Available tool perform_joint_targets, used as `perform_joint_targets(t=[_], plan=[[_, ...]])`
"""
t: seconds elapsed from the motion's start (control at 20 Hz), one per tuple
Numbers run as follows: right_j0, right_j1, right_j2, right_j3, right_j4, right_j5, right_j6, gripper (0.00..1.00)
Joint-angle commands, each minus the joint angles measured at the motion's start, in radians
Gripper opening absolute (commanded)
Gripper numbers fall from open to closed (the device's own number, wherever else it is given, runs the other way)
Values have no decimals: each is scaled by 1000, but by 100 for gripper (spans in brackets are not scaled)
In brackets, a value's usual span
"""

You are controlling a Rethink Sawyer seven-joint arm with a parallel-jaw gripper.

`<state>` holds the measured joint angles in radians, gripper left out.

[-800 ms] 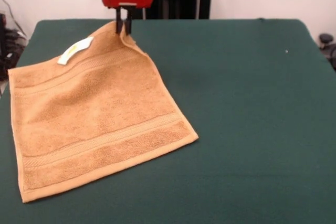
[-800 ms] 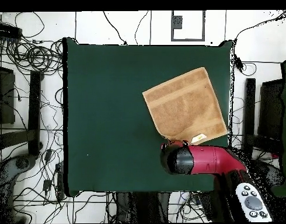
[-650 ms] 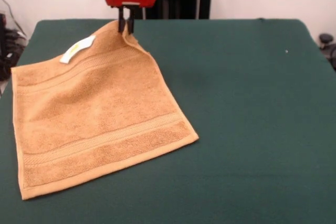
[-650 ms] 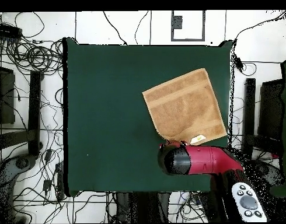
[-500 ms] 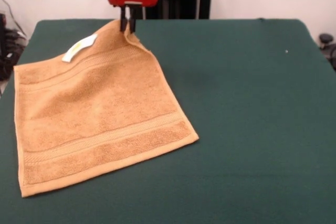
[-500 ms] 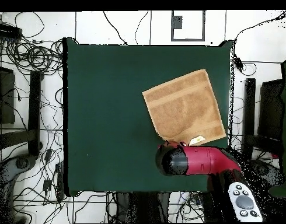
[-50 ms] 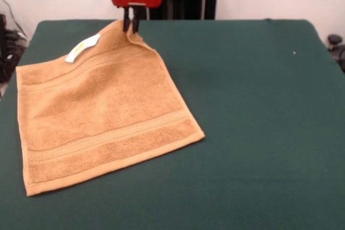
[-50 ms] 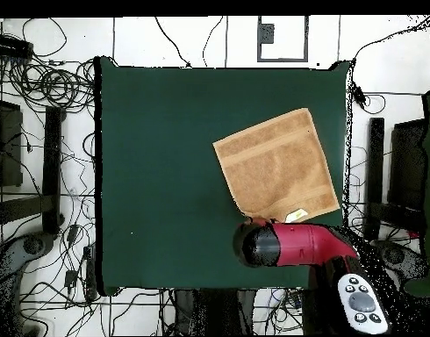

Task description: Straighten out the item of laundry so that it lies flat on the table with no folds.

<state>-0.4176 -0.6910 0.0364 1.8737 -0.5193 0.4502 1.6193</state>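
Observation:
A tan terry towel (image 7: 102,109) lies spread on the dark green table (image 7: 253,106), with woven bands near two edges and a white-yellow tag (image 7: 82,48) at its far edge. My gripper (image 7: 130,27) is shut on the towel's far corner and holds that corner slightly raised, so a small ridge runs down from it. From above, the towel (image 8: 275,162) sits at the table's right side, and the red arm (image 8: 297,244) covers the pinched corner.
In the overhead view the towel's right corner comes close to the table's right edge (image 8: 347,149). Cables and stands lie on the floor around the table (image 8: 166,158). A wide stretch of green surface extends to the towel's left there.
The gripper has drawn the pinched corner a little further toward the robot's side, and the whole towel has slid with it. The near corner has shifted slightly.

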Motion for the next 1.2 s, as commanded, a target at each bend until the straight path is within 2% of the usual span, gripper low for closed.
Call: perform_joint_targets(t=[0.05, 0.5, 0.55, 1.2], plan=[[-10, 75, 5, 76, -4, -48, 124, 0], [-69, 97, 43, 88, -4, -72, 93, 0], [-70, 98, 45, 90, -5, -73, 95, 100], [-91, 77, 89, 41, 41, 35, 53, 100]])
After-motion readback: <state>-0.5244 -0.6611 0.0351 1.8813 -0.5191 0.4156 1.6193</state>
